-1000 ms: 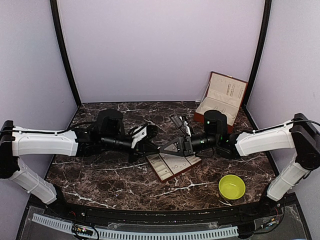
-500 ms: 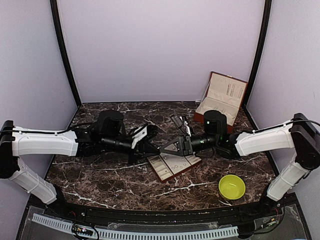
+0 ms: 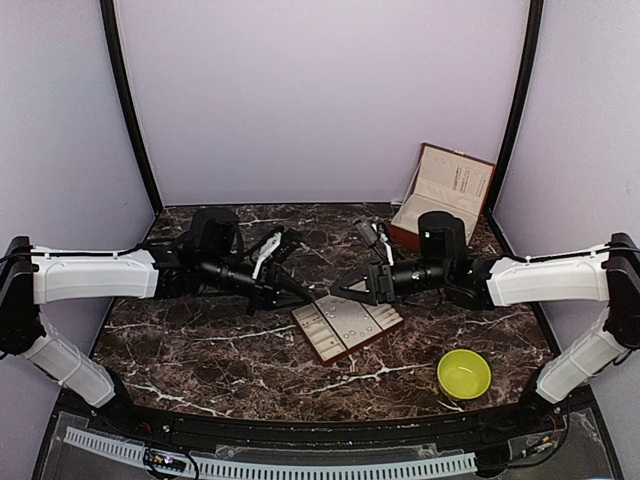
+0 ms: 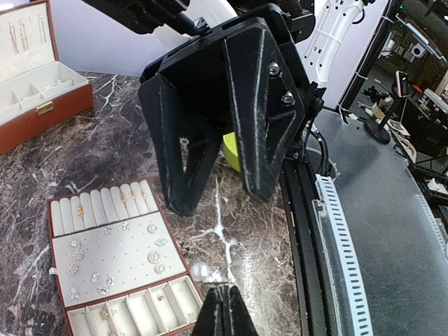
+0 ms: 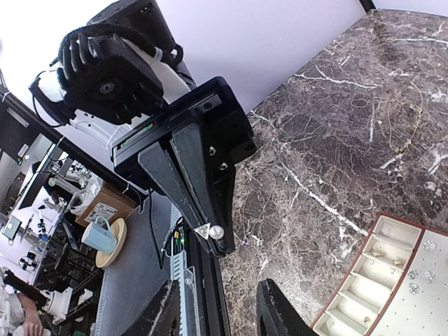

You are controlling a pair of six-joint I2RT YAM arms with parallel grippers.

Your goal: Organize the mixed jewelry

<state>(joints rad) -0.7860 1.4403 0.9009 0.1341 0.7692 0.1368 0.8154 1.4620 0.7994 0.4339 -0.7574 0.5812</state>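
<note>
Pinching tiny round white pearl stud.

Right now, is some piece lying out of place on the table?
Yes. A thin yellowish metal chain lies loose on the dark marble table, well apart from the cream-lined compartment tray where the other small pieces sit. The left jaws pinch a white pearl stud.
</note>
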